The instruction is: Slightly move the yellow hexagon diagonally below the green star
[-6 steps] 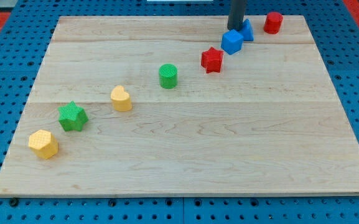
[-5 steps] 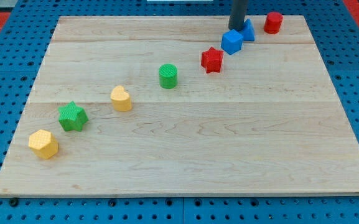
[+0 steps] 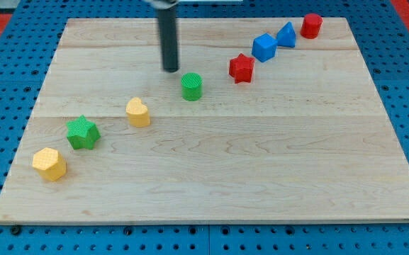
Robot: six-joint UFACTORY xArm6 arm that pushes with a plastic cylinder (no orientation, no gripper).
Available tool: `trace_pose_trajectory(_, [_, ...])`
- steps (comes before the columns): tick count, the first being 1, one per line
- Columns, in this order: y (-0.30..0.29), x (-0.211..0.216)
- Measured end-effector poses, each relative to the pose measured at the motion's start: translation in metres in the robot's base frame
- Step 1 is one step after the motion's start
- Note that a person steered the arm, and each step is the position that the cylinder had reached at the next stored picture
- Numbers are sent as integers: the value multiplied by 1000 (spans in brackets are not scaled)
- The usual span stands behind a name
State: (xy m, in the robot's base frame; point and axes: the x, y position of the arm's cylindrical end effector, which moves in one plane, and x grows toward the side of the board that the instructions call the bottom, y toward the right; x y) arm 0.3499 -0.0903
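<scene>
The yellow hexagon (image 3: 49, 164) lies near the board's lower left corner. The green star (image 3: 83, 132) sits just up and to the right of it, a small gap between them. My tip (image 3: 171, 69) is in the upper middle of the board, just up and to the left of the green cylinder (image 3: 191, 86). It is far from the yellow hexagon and touches no block.
The blocks form a diagonal row from lower left to upper right: a yellow heart-shaped block (image 3: 138, 112), the green cylinder, a red star (image 3: 242, 68), a blue cube (image 3: 264, 47), a blue triangular block (image 3: 286, 34), a red cylinder (image 3: 311, 25). The wooden board (image 3: 261, 170) lies on a blue pegboard.
My tip has moved far to the left and a little down, from beside the blue blocks at the top right to beside the green cylinder. No block has moved.
</scene>
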Motion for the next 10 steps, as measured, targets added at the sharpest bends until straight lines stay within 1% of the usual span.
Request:
trace_pose_trajectory(1, [-93, 18])
trace_pose_trajectory(2, [-176, 83])
trace_pose_trajectory(3, [-214, 141])
trace_pose_trajectory(4, [-214, 145])
trace_pose_trajectory(5, [-206, 220])
trace_pose_trajectory(6, [-174, 267])
trace_pose_trajectory(7, [-122, 257])
trace_pose_trajectory(8, [-119, 231])
trace_pose_trajectory(9, [-119, 222])
trace_pose_trajectory(10, [-98, 220])
